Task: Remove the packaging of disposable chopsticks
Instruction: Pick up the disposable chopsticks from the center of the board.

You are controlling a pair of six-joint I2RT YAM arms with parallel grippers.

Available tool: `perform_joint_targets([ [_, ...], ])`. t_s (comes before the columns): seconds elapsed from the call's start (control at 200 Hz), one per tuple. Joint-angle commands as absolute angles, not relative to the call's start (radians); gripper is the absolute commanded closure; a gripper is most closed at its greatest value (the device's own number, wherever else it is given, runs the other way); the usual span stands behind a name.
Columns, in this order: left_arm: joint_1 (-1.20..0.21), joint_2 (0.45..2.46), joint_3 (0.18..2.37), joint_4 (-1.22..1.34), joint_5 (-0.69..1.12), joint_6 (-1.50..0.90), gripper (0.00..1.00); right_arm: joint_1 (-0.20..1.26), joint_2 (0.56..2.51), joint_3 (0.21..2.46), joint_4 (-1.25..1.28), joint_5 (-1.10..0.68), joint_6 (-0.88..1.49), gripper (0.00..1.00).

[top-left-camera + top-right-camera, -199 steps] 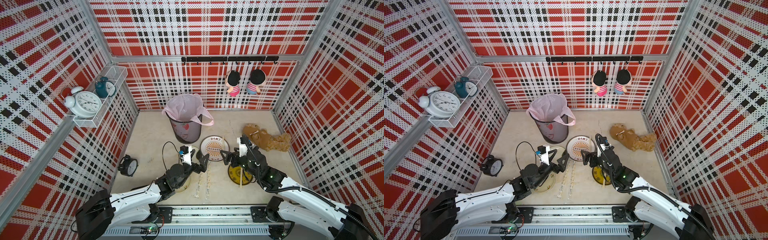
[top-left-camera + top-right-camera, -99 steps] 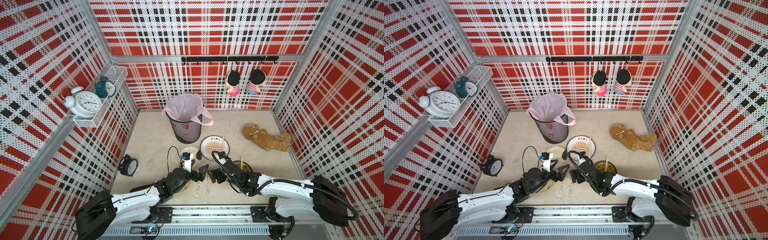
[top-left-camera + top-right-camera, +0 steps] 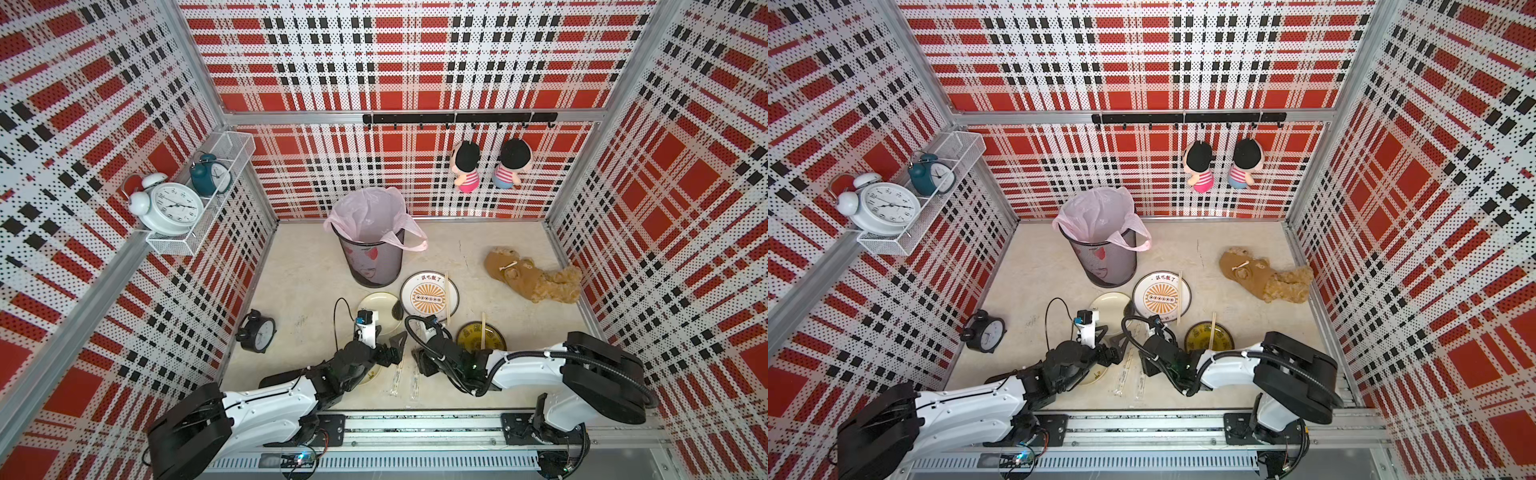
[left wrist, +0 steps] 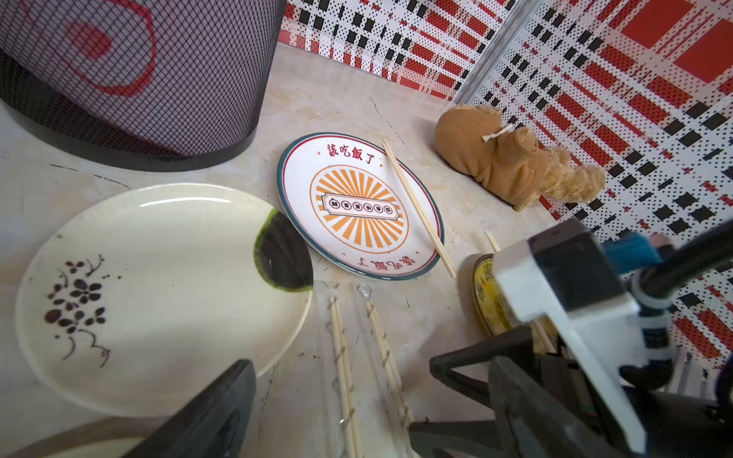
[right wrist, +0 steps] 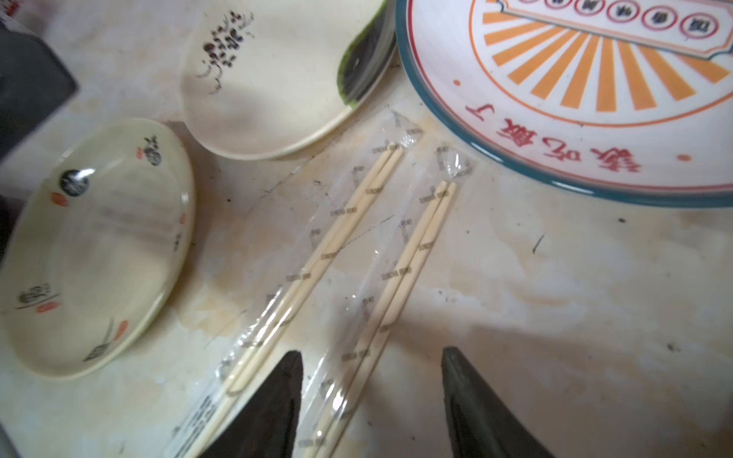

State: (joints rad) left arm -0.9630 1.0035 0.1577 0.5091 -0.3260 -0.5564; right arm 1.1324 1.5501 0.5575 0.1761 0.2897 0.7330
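Left pincer [image 3: 395, 348] stood open beside the cream plate [image 4: 158, 285]. Two packaging sleeves [image 5: 301, 253] lay on the worktop [image 5: 575, 277], chopsticks [image 5: 341, 226] inside. Only the right wrist view showed the right pincer [image 5: 371, 351] parted, straddling the right-hand sleeve [image 5: 412, 253]; top views hid that under the arm [image 3: 523, 368]. Arm also masked the near edge of the yellow dish [image 4: 482, 293].

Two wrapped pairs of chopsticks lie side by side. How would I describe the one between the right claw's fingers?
Find the black mesh bin with the pink liner, then the sunburst plate in front of it. Nearer the robot lie two clear-wrapped pairs; yours is the wrapped pair straddled by the right claw, farther from the flowered cream plate than the other pair.
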Motion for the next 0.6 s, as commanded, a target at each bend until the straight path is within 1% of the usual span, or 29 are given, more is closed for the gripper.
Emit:
perform_joint_targets([
  [0.0, -0.971, 1.010, 0.183, 0.485, -0.385, -0.557, 0.05, 1.141, 1.574, 0.603, 0.173, 0.330, 0.747, 0.44],
  [0.045, -0.971, 1.019, 0.183, 0.483, -0.388, -0.557, 0.04, 1.141, 1.585, 0.623, 0.129, 0.341, 0.744, 0.46],
  [0.09, -0.971, 1.024, 0.183, 0.484, -0.388, -0.557, 0.05, 1.141, 1.605, 0.648, 0.080, 0.347, 0.732, 0.51],
  [0.2, -0.990, 1.022, 0.185, 0.484, -0.392, -0.557, 0.03, 1.141, 1.642, 0.663, 0.070, 0.328, 0.727, 0.60],
  [0.346, -1.007, 1.026, 0.191, 0.483, -0.410, -0.554, 0.03, 1.141, 1.661, 0.676, -0.006, 0.374, 0.736, 0.67],
  [0.486, -1.022, 1.044, 0.201, 0.485, -0.423, -0.549, 0.03, 1.140, 1.626, 0.648, -0.041, 0.419, 0.741, 0.74],
  [0.596, -1.038, 1.060, 0.208, 0.490, -0.433, -0.551, 0.03, 1.111, 1.582, 0.621, -0.034, 0.400, 0.707, 0.78],
])
